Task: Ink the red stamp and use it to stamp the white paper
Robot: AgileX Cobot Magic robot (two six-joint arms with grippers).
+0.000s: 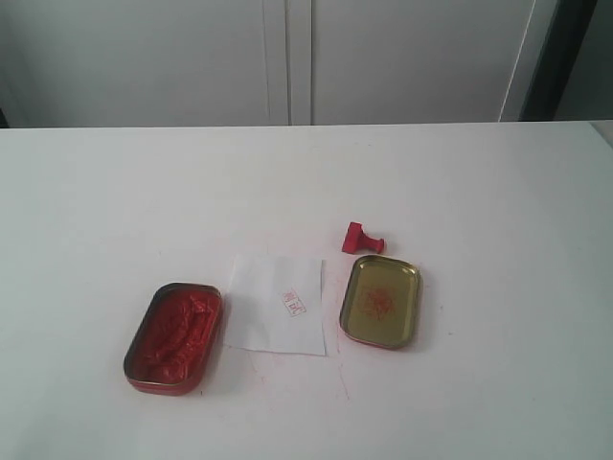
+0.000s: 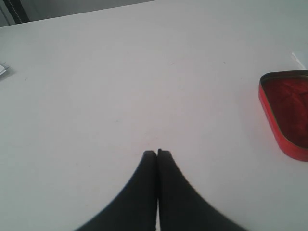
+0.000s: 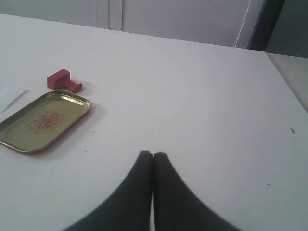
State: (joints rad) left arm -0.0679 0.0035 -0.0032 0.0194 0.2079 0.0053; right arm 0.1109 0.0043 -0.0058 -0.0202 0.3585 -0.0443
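The red stamp (image 1: 362, 238) lies on its side on the white table, just behind the gold tin lid (image 1: 380, 301); it also shows in the right wrist view (image 3: 64, 80). The white paper (image 1: 278, 303) lies flat between the lid and the ink tin, carrying a small red stamped mark (image 1: 293, 304). The open tin of lumpy red ink paste (image 1: 174, 335) sits to the paper's left. Neither arm appears in the exterior view. My left gripper (image 2: 157, 153) is shut and empty over bare table. My right gripper (image 3: 153, 154) is shut and empty, well apart from the stamp.
Faint red smudges mark the table (image 1: 479, 192) around the paper and lid. The lid (image 3: 44, 121) has red ink stains inside. An edge of the ink tin (image 2: 285, 113) shows in the left wrist view. White cabinet doors (image 1: 287, 57) stand behind the table.
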